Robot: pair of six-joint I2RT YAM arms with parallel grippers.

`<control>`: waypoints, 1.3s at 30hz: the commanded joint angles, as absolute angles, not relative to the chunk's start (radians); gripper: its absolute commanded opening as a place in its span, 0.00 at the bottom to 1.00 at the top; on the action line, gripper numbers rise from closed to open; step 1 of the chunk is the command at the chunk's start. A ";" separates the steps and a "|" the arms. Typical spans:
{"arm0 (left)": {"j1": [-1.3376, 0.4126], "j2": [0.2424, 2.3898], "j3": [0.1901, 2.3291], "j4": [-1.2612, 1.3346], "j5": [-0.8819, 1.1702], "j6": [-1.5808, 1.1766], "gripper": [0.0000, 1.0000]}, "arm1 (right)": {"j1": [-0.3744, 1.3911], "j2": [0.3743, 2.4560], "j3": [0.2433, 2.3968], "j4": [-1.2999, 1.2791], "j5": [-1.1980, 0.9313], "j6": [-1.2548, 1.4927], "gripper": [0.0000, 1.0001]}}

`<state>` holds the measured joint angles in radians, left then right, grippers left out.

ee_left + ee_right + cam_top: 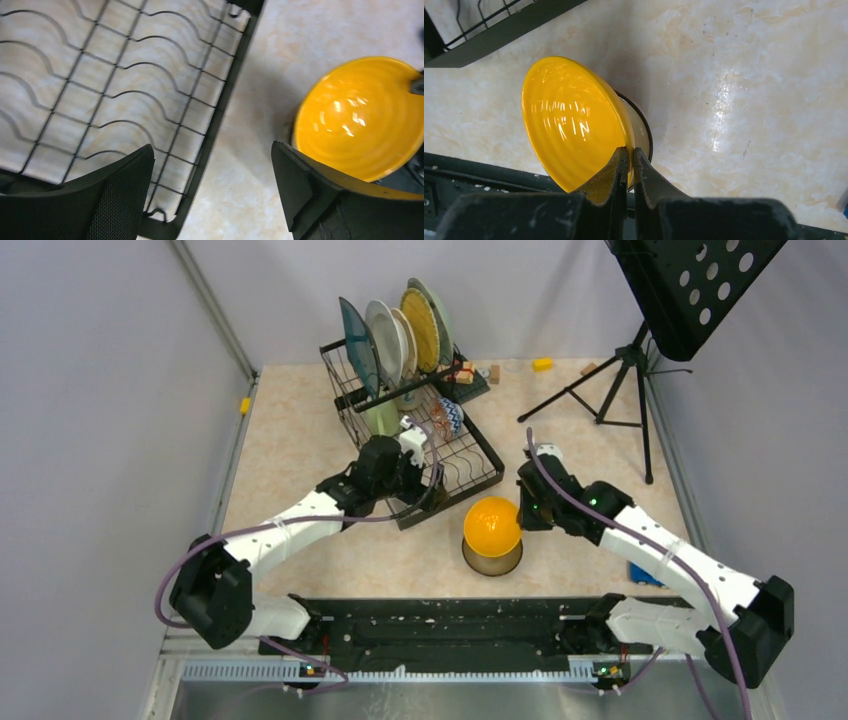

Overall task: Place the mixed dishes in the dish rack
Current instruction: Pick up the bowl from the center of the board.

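The yellow-orange bowl [492, 526] is tilted and lifted just right of the dish rack's near corner. My right gripper [527, 512] is shut on its rim; in the right wrist view the fingers [618, 165] pinch the bowl [569, 120] wall. The black wire dish rack [478, 452] holds several upright plates [390, 340] in its upper section, a light-green mug [383, 418] and a blue-and-white patterned bowl [449, 415]. My left gripper [425, 475] is open and empty above the rack's near tray [100, 95], with the bowl [360, 120] to its right.
A black tripod music stand [620, 370] stands at the back right. Small toy blocks [541, 364] lie along the far edge, a yellow one [244, 405] at the left wall. A blue toy [642, 575] shows beside my right arm.
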<state>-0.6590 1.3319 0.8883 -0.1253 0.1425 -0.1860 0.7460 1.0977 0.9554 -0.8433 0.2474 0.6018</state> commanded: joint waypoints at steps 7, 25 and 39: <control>-0.657 1.408 0.940 0.138 0.629 -0.316 0.85 | 0.756 0.922 0.876 -0.628 0.261 0.630 0.00; -0.657 1.523 1.049 -0.044 0.607 -0.240 0.57 | 0.756 0.911 0.888 -0.544 0.235 0.603 0.00; -0.657 1.540 1.074 -0.079 0.555 -0.229 0.20 | 0.756 0.949 0.889 -0.470 0.199 0.581 0.00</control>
<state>-0.6582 1.5475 1.0405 -0.0929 0.5941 -0.2283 0.7460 0.9455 0.8700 -0.5415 0.2066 0.5934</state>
